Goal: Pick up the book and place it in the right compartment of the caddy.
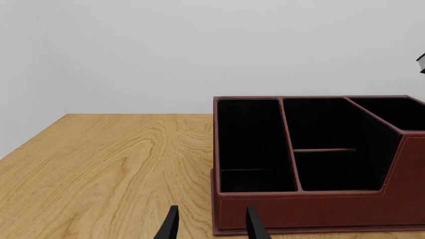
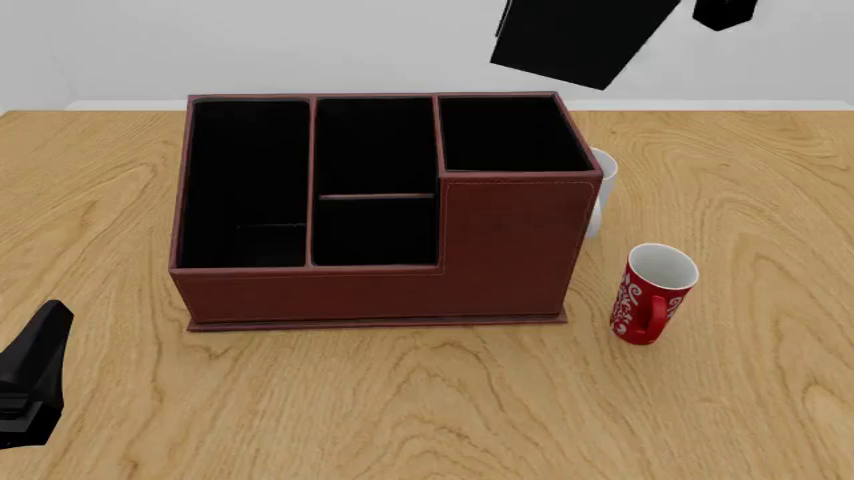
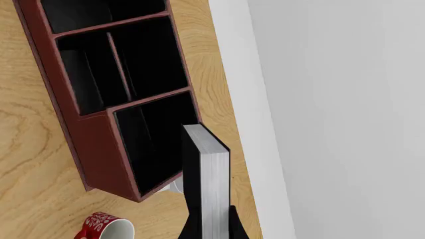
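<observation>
All three pictures are bright and evenly lit. Every edge is sharp, and no blur or bending is seen at the sides. Only faint, soft shadows are cast on the counter (image 2: 400,400), such as a thin one under the caddy (image 2: 507,260). No glare is seen. The caddy's black lining is so dark that little detail can be made out inside.
</observation>
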Controlling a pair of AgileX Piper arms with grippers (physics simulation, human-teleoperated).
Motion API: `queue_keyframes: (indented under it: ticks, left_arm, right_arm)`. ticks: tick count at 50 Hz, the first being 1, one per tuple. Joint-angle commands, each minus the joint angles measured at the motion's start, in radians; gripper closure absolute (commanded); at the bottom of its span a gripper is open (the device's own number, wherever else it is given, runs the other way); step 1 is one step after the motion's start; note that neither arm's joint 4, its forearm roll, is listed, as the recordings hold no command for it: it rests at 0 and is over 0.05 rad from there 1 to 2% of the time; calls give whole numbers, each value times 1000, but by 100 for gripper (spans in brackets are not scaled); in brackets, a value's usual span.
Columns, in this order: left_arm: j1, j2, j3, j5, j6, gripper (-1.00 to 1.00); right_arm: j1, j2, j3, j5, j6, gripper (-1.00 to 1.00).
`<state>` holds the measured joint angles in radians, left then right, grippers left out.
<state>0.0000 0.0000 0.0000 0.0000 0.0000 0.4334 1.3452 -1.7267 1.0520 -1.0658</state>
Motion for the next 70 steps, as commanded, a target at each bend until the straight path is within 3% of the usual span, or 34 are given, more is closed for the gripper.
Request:
queue_keyframes:
  ticks: [1,15,44,70]
  left_arm:
    - [0,0,0,0,0,-100]
    - [0,0,0,0,0,-100]
    - [0,0,0,0,0,-100]
    - [0,0,0,0,0,-100]
  right_arm:
    - [14,53,-23,-59,44,100]
    - [32,103,-44,-88,73,100]
    - [70,91,107,-218,160,100]
    - [8,112,167,-265,174,100]
